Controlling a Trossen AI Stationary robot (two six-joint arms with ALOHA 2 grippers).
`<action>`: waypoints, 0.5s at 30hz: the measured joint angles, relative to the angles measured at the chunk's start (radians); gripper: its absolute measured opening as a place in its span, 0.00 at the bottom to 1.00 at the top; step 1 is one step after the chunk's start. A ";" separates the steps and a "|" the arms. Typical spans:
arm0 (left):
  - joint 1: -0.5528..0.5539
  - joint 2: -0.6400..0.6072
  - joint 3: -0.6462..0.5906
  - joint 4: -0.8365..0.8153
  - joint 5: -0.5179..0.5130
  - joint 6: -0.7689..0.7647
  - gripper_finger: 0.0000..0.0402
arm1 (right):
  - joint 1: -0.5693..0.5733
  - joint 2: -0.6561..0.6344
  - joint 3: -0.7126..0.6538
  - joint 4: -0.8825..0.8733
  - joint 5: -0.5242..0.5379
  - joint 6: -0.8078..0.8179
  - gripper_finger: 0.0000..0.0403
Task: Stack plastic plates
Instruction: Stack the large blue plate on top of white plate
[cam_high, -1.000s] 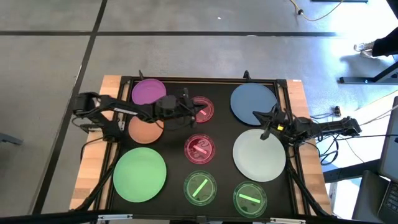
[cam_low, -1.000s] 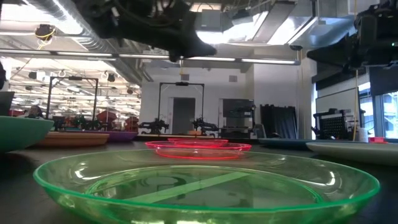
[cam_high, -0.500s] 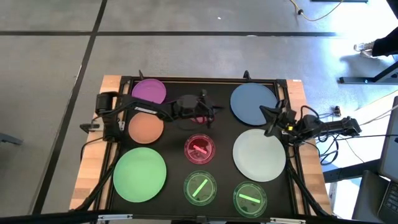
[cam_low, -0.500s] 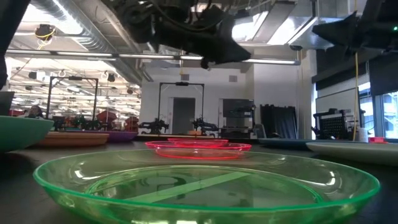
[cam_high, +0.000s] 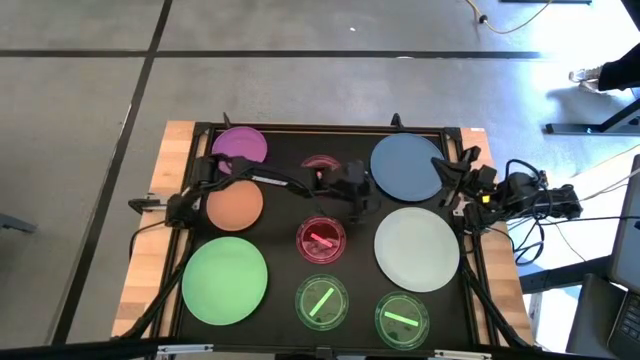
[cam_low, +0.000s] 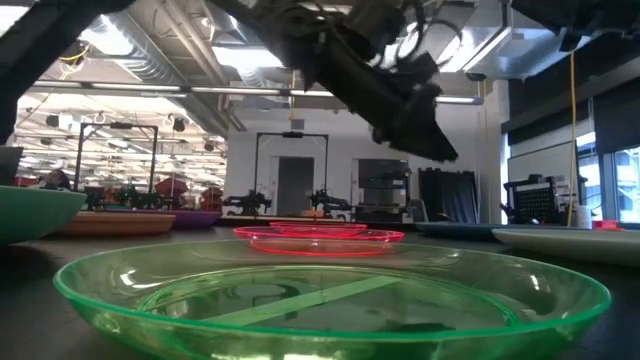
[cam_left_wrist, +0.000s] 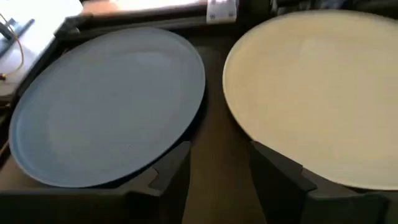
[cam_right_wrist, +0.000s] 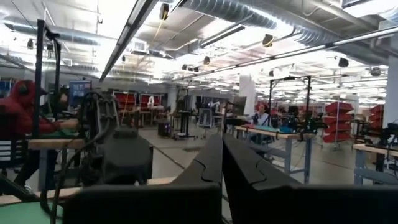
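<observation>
— Where is the left gripper (cam_high: 368, 196)?

— Stretched across the tabletop (cam_high: 285, 290) centre, at about nine o'clock of the blue plate (cam_high: 405, 167). Its fingers are spread with nothing between them, aimed at the gap between the blue plate and the white plate (cam_high: 417, 249).

— And the right gripper (cam_high: 452, 170)?

— At the blue plate's three o'clock edge, raised and facing the room, fingers nearly together, holding nothing.

— What lies around them?

— A pink plate (cam_high: 321, 239) sits at six o'clock of the left arm, another pink plate (cam_high: 319, 165) partly hidden under it. Purple plate (cam_high: 240, 145), orange plate (cam_high: 233, 206) and large green plate (cam_high: 224, 281) run down the nine o'clock side; two small green plates (cam_high: 322, 301) sit at six o'clock.
</observation>
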 joint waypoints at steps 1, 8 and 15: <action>0.001 0.020 0.031 -0.029 0.000 0.013 0.39 | 0.000 0.001 -0.001 -0.006 0.000 -0.002 0.01; 0.007 0.153 0.214 -0.110 -0.021 0.111 0.39 | 0.000 0.028 -0.001 0.008 0.000 -0.028 0.01; 0.028 0.278 0.334 -0.111 -0.026 0.147 0.39 | 0.000 0.051 -0.002 0.012 0.000 -0.030 0.01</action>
